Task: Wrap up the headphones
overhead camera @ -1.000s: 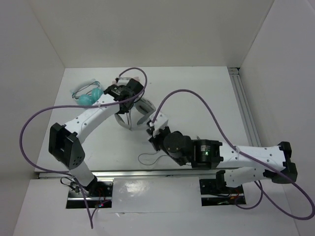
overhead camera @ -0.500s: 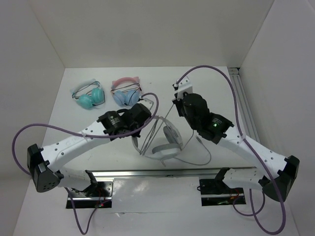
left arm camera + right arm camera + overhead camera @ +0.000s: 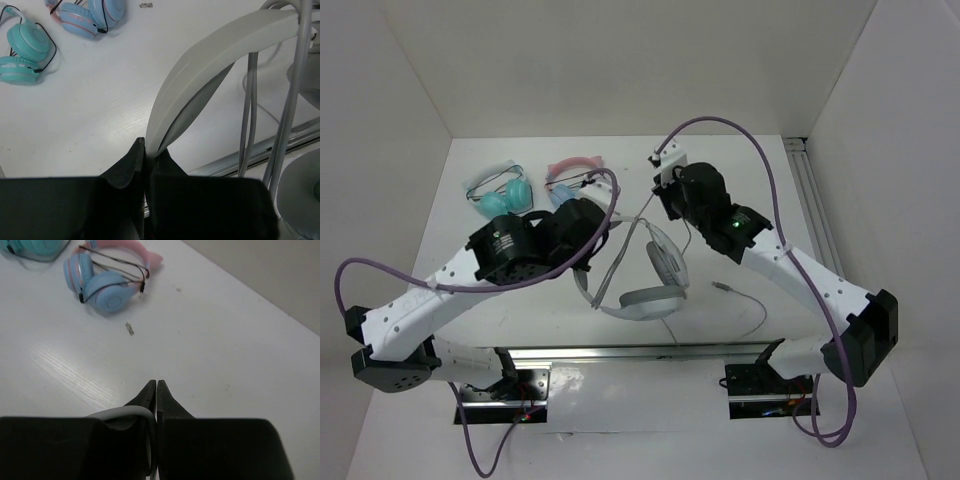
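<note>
Two tools, both clenched: my left tool (image 3: 147, 150) pinches the wide headband (image 3: 210, 55) of the white-and-grey headphones (image 3: 665, 268), which hang above the middle of the table (image 3: 760, 200) between my arms. My right tool (image 3: 156, 386), its fingers pressed together, nips the thin grey cable (image 3: 131, 412) just behind them. Strands of that cable run taut from the right tool down across the headband and its loose end trails on the table to the right, while a teal pair (image 3: 502, 198) and a pink-and-blue cat-ear pair (image 3: 107, 287) lie side by side at the far left.
</note>
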`<state>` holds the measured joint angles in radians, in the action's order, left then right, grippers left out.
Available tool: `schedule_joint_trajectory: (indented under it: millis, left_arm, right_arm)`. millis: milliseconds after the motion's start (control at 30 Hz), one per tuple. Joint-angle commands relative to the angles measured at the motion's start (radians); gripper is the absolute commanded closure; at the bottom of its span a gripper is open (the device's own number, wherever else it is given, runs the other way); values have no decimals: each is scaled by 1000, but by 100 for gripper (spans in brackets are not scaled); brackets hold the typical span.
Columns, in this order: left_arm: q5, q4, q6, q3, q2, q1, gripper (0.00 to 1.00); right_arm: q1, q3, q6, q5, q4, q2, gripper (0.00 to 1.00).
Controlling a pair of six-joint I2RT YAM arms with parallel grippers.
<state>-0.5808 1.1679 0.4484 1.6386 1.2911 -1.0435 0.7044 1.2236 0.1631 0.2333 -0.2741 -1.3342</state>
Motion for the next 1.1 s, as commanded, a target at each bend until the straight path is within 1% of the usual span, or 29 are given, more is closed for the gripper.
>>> schedule_joint_trajectory:
  millis: [0,67,100,133,167,200,233,300,333,367,400,433,467,500,533,633,667,700,733,767,800,900,933,967,1000,1067]
  left_arm:
    - [59,144,-14,116,-70,-30,100]
    - [75,153,-14,176,-79,-30,100]
    - [85,153,-14,196,-79,-30,100]
    - [85,162,-14,217,-79,-30,100]
    - [85,162,-14,260,-79,-30,100]
    - [85,162,-4,277,-79,-30,100]
    - [85,151,6,308,-79,-30,100]
    - [72,107,18,328,-79,-30,100]
    - [61,84,18,328,-79,-30,100]
    - [61,61,29,343,-79,-30,100]
    - [44,35,38,343,-91,-30,100]
    - [29,-21,38,354,-92,-30,100]
    - [15,-54,47,354,-101,-30,100]
    - [1,-83,47,354,-101,-30,100]
    - [1,-118,47,374,-101,-30,100]
    - [-57,-128,72,457,-58,-30,100]
    - [-124,-138,87,478,-49,-30,100]
    - [-166,-139,107,522,-38,-30,100]
    - [-206,-139,107,542,-21,-30,100]
    - [-293,-139,116,582,-12,-30,100]
    - [-310,-126,128,601,-3,-18,100]
    - [-285,-181,87,619,33,46,100]
    - [-260,-182,87,635,49,71,100]
    - [-201,-182,87,650,68,123,100]
    - [-176,-182,87,683,104,141,100]
    - [-121,-172,96,693,117,172,100]
  right_arm:
    - [-106,42,4,-18,102,-2,90]
    - [-156,31,-22,-92,137,-11,89]
    - [-172,8,-33,-203,153,-11,89]
    - [-196,-7,-54,-272,174,-11,88]
    - [-197,-22,-74,-407,223,-11,85]
    - [-197,-63,-101,-466,258,-20,82]
    - [-177,-81,-144,-501,294,-40,82]
    - [-135,-146,-192,-454,395,-60,82]
    - [-126,-180,-220,-454,447,-69,82]
    - [-126,-218,-282,-474,508,-69,82]
    - [-126,-258,-318,-508,644,-100,82]
    - [-138,-324,-351,-534,709,-117,81]
    - [-138,-352,-416,-560,775,-167,79]
    - [-138,-389,-444,-599,894,-198,79]
    - [-138,-389,-467,-611,941,-233,76]
    - [-85,-389,-530,-634,1052,-377,75]
    - [-69,-380,-540,-634,1067,-408,75]
    - [-44,-380,-550,-634,1108,-459,73]
    - [-33,-398,-550,-620,1119,-476,73]
    - [-23,-415,-563,-620,1141,-505,69]
    - [-23,-435,-582,-620,1200,-519,67]
    - [-14,-498,-605,-631,1289,-562,67]
    - [-2,-509,-615,-640,1308,-571,66]
    - [-2,-519,-616,-655,1320,-571,66]
    - [9,-519,-626,-655,1331,-583,64]
    - [9,-544,-626,-632,1342,-571,59]
